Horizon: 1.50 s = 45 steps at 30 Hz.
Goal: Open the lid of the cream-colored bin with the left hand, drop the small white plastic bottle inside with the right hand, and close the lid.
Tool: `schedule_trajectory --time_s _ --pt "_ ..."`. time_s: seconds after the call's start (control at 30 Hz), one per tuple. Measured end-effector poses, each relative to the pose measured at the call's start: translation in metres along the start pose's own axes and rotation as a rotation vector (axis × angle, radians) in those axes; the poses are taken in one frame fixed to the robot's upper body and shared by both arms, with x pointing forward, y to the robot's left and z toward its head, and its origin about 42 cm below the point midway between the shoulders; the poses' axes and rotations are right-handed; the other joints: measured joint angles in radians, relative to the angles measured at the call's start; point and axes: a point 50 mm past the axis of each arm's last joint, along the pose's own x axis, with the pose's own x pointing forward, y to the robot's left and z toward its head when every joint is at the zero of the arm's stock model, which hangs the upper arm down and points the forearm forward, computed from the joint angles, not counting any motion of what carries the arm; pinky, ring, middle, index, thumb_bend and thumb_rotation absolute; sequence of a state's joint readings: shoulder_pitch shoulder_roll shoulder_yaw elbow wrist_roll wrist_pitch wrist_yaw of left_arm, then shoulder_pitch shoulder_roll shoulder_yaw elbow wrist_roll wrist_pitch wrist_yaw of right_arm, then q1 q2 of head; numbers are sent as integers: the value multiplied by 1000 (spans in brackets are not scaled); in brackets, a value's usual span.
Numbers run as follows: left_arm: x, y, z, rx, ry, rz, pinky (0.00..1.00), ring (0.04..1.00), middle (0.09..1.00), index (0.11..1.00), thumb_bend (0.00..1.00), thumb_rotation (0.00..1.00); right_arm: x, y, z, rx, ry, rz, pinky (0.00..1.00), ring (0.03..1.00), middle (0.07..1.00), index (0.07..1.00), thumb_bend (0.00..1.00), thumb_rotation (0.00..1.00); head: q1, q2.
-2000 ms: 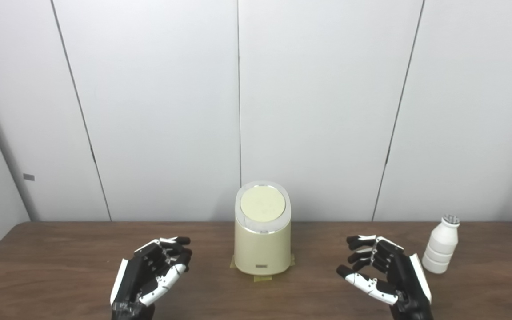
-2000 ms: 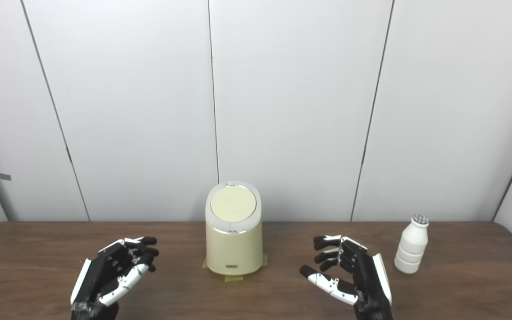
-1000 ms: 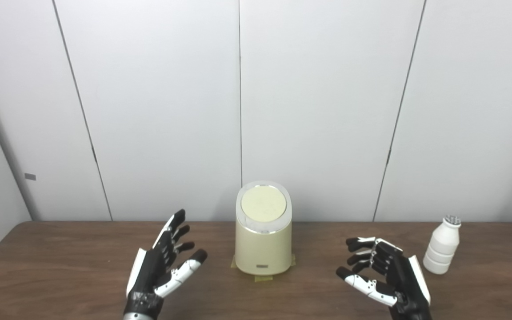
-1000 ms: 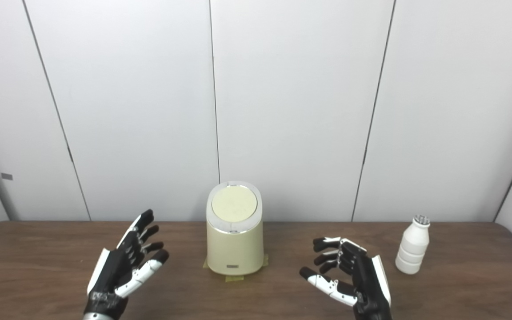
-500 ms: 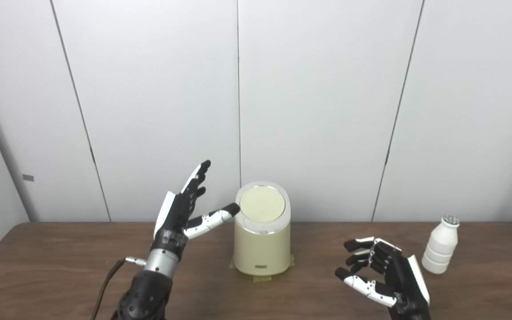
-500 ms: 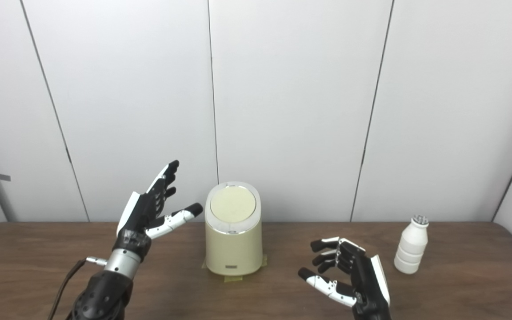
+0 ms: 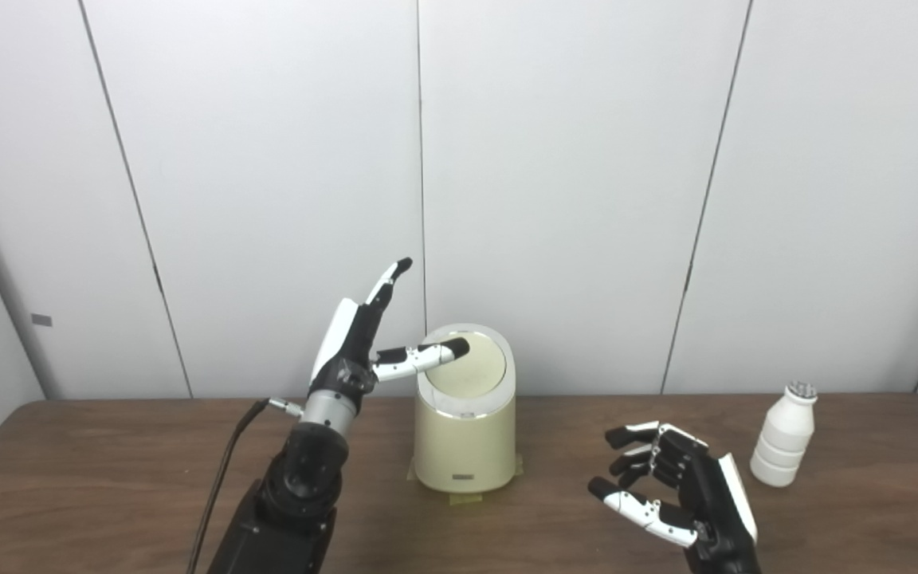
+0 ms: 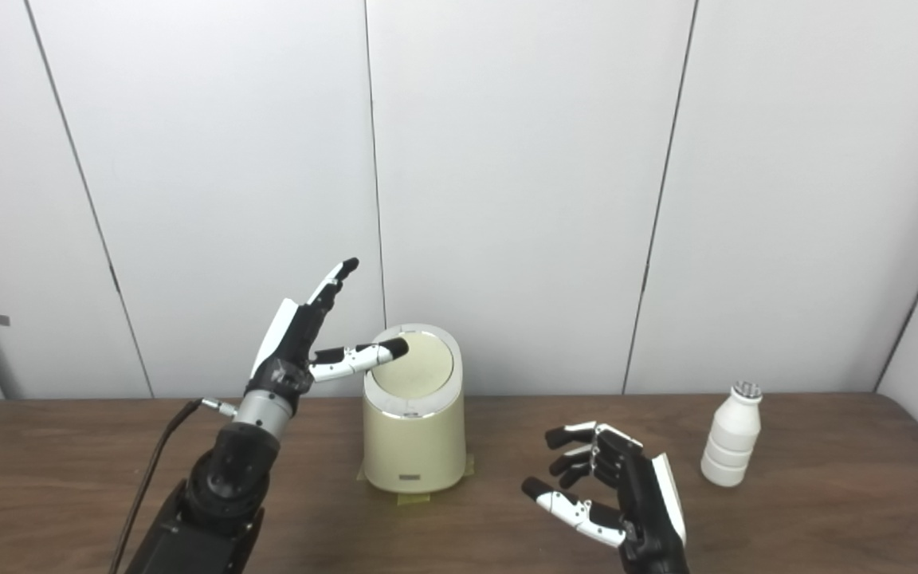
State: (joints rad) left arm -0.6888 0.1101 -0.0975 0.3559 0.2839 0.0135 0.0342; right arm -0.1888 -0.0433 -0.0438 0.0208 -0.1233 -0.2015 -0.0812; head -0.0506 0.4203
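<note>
- Left eye view: raised beside the bin point(image 7: 464, 434), my left hand point(image 7: 359, 339) is spread and holds nothing, fingers pointing up, thumb stretched right over the closed lid point(image 7: 467, 368); I cannot tell if it touches.
- Left eye view: my right hand point(image 7: 678, 490) hangs low over the near table point(image 7: 108, 478), loosely curled and empty.
- Right eye view: the bottle point(image 8: 731, 445) stands upright at the far right, well apart from my right hand point(image 8: 614, 490).
</note>
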Motion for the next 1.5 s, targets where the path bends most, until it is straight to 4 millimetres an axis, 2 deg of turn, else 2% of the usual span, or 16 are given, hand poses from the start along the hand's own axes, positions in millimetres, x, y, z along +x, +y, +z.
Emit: schedule_trajectory --time_s 0.13,0.47,0.67,0.87,1.03,1.13,1.47,1.5 --pt "1 -2 -6 27 22 -6 1000 1000 1000 1000 944 277 0 2 3 9 -9 -3 360 461 611 495 517 138 -6 -12" --pt "10 -6 -7 92 6 -32 1000 1000 1000 1000 948 183 -2 7 5 19 -12 -3 370 480 622 496 517 140 -23 -12" --pt "12 -8 -11 128 13 -31 1000 1000 1000 1000 935 169 -2 8 7 9 -16 -3 376 486 622 496 517 141 -29 -8" --pt "15 -12 -10 193 2 -36 1000 1000 1000 1000 912 192 -2 9 8 9 -12 -7 365 466 573 496 517 139 -31 -2" --pt "19 -17 -7 278 9 -36 999 1000 1000 1000 868 157 -1 10 12 9 -12 -19 357 451 548 496 517 140 -32 0" --pt "20 -18 -7 294 18 -41 994 1000 1000 1000 844 131 -1 10 12 10 -9 -20 363 463 580 496 518 141 -35 3" --pt "24 -15 -6 367 14 -83 988 1000 1000 1000 859 84 -1 10 12 16 -6 -21 382 479 588 496 519 144 -35 12" --pt "24 -14 -7 383 17 -96 978 1000 1000 1000 849 54 -1 10 12 16 -6 -21 385 483 595 496 519 144 -35 12"
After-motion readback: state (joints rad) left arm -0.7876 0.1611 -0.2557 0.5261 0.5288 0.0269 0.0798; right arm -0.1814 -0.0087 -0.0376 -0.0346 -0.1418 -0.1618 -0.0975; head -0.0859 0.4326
